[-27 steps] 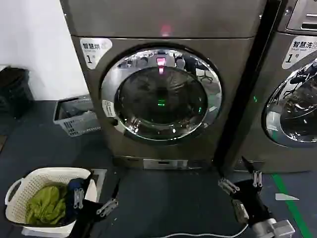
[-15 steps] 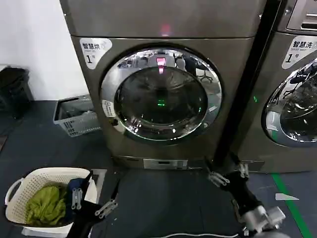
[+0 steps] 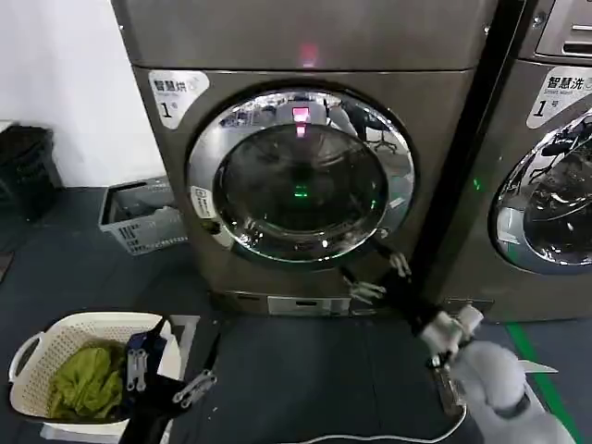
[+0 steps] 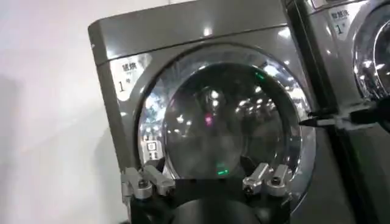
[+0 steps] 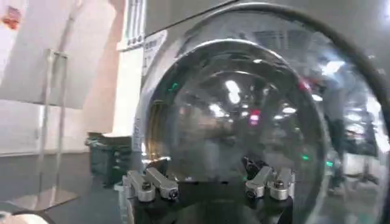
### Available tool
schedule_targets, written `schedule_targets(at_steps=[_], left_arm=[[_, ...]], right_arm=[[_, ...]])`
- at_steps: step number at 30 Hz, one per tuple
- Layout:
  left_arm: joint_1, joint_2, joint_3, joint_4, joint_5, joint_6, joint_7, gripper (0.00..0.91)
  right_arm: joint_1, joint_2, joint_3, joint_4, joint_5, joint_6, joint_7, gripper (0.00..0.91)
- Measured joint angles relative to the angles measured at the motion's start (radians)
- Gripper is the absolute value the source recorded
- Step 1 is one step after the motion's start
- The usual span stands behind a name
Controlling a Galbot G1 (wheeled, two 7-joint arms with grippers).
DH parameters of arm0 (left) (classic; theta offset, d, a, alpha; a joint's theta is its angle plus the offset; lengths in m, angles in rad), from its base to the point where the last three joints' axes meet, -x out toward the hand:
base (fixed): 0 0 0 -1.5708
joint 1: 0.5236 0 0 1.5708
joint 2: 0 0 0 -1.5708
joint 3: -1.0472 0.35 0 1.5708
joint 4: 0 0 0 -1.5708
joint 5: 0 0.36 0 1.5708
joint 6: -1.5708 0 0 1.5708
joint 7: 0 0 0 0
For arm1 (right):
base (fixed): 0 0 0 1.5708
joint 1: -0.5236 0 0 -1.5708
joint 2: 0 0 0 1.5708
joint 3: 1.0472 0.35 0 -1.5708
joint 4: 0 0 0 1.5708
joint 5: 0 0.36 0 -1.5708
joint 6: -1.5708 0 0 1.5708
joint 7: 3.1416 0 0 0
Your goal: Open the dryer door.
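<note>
A laundry basket sits beside my idle, spread left end effector [image 3: 171,365]; my right end effector [image 3: 379,273], fingers apart, nears the shut dryer door [image 3: 301,176].

My right gripper [image 3: 381,273] is stretched forward and up with its fingers spread wide, while my left gripper [image 3: 171,367] hangs low, fingers likewise apart.

Open floor [image 3: 305,370] is lying before the dryer door [image 3: 301,176] — a laundry basket [image 3: 65,356] and grey crate [image 3: 143,217] are crowding the left side.
</note>
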Motion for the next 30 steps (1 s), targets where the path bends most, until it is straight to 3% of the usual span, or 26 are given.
schedule_targets(at_steps=[14, 30], left_arm=[[0.020, -0.014, -0.002, -0.022, 0.016, -0.004, -0.001, 0.907], [0.029, -0.025, -0.010, -0.030, 0.020, -0.008, 0.000, 0.907]], right_arm=[[0.287, 0.043, -0.238, -0.190, 0.050, 0.012, -0.005, 0.907], [0.484, 0.140, -0.418, -0.326, 0.051, 0.006, -0.003, 0.907]])
